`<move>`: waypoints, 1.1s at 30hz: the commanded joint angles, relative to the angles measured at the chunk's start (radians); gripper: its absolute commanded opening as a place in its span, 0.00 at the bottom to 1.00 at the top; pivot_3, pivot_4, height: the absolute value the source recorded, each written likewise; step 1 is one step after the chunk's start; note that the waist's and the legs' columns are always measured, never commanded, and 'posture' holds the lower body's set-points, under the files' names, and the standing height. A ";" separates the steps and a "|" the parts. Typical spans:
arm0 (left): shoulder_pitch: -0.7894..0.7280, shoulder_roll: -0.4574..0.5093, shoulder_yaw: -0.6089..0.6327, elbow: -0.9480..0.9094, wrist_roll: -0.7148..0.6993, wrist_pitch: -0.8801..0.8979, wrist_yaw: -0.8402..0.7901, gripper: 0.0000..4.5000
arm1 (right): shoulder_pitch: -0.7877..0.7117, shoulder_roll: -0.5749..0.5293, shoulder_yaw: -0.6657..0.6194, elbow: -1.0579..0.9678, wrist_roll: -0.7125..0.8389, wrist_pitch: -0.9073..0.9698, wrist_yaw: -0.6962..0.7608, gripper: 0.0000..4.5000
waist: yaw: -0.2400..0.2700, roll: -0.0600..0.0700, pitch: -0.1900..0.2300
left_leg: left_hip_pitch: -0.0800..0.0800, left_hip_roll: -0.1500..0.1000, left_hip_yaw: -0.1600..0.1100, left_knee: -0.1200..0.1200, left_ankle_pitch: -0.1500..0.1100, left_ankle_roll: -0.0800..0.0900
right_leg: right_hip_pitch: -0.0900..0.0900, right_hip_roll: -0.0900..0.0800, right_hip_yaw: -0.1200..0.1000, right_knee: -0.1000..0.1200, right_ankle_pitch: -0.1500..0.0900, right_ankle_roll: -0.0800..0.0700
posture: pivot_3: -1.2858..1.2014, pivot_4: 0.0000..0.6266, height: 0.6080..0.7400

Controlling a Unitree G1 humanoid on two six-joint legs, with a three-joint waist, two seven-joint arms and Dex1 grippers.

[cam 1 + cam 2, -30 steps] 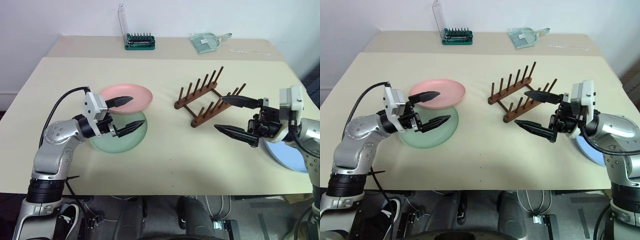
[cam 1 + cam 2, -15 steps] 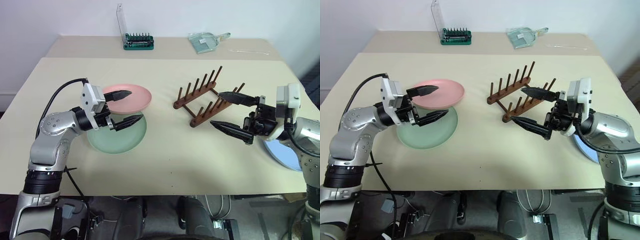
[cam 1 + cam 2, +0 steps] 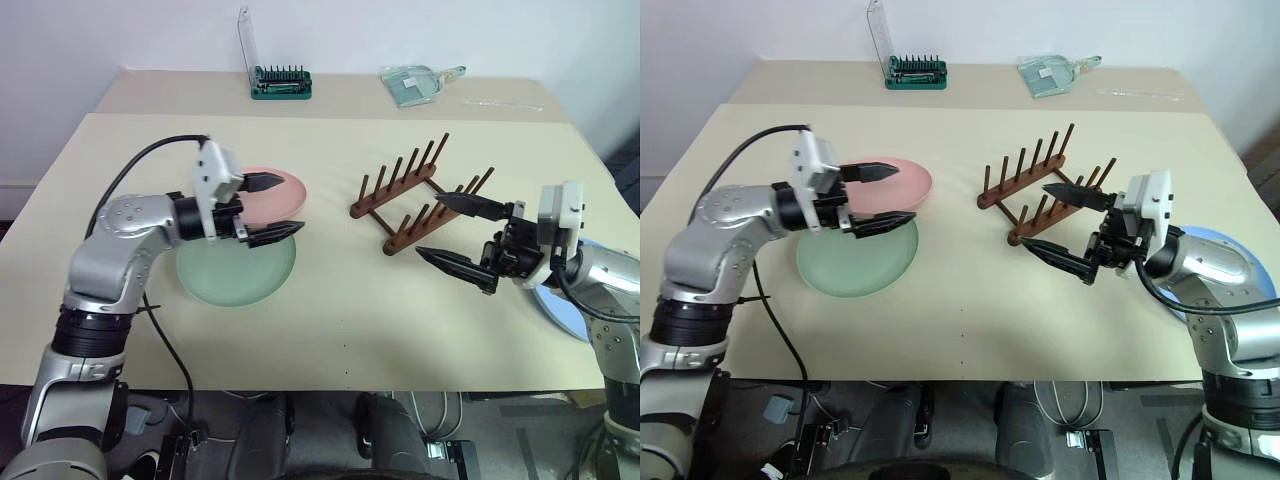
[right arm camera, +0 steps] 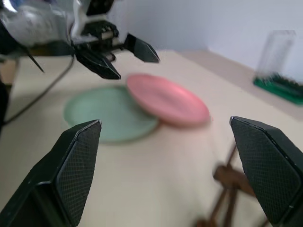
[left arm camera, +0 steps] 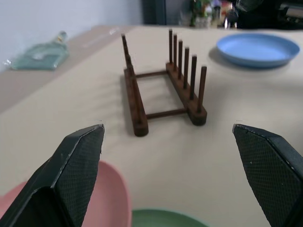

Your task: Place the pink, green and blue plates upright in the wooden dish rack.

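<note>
The left gripper (image 3: 270, 209), jaws wide and empty, now hangs over the near rim of the pink plate (image 3: 285, 195), having lifted and swung rightward from the spot it held a second ago above the seam between the two stacked dishes. The green plate (image 3: 235, 272) lies just below and behind its lower finger, half tucked under the pink one. Judged from that shift, the arm is lining up a pinch on the pink rim, and no plate has yet left the table.

Across the tabletop, well apart from it, the right gripper (image 3: 462, 235) (equally wide, equally empty) has eased a little leftward and sits just beside the near end of the wooden dish rack (image 3: 415, 193), whose pegs stand bare. The blue plate (image 5: 258, 48) rests flat behind that gripper, by its wrist.

Farther back, beyond both grippers, sit a green screwdriver-bit case (image 3: 281, 82) with its clear lid raised and a clear plastic packet (image 3: 412, 83). No brand name, label or lettering can be read on any of these.
</note>
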 commanded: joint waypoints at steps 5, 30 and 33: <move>-0.086 -0.325 -0.170 -0.040 0.011 0.305 0.309 1.00 | 0.071 -0.037 -0.120 0.020 -0.052 -0.083 -0.014 0.99 | 0.001 0.000 0.000 | 0.000 0.000 -0.001 0.001 0.000 0.000 | 0.002 0.000 0.000 -0.001 0.000 0.000 | 0.52 0.24 0.88; -0.213 -0.665 -0.327 0.513 0.362 0.087 0.544 1.00 | 0.198 0.010 -0.173 -0.096 -0.060 -0.117 -0.124 0.99 | 0.002 0.001 -0.001 | 0.002 -0.001 -0.001 0.000 0.000 0.000 | 0.003 0.000 0.000 -0.001 0.000 0.000 | 0.52 0.24 0.88; -0.227 -0.698 -0.319 0.568 0.383 0.055 0.564 1.00 | 0.198 0.013 -0.171 -0.103 -0.063 -0.118 -0.131 0.99 | 0.003 0.001 -0.001 | 0.002 -0.001 -0.001 0.000 0.000 0.000 | 0.003 0.000 0.000 -0.001 0.000 0.000 | 0.52 0.24 0.88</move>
